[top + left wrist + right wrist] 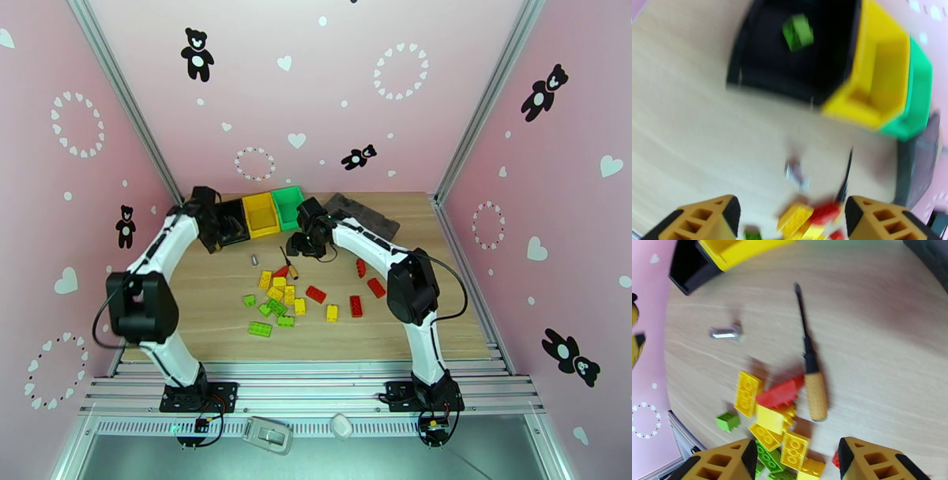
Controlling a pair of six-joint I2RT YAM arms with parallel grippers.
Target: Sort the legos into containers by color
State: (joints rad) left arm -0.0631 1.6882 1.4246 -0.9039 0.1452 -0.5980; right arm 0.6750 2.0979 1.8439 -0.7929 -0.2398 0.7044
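1. Overhead, we see the pale wooden table [442, 316]. The left arm is bent toward the far left, and the right arm reaches far toward the middle.
2. The black plastic bin [231, 219], yellow bin [260, 213] and green bin [286, 205] stand joined in a row at the far edge.
3. The loose pile of red, yellow and lime studded bricks [280, 300] lies mid-table, on the near side of both claws. We judge the right arm nearer to it.
4. The right gripper [796, 453] points down over the pile's far edge, fingers apart and empty.
5. The left gripper [792, 209] hangs close by the black bin, fingers spread, holding nothing.
6. The yellow-handled screwdriver [815, 394] lies just right of the far bricks, its shaft pointing far.
7. One lime brick [798, 31] shows inside the black bin, too blurred for us to tell whether it is at rest.
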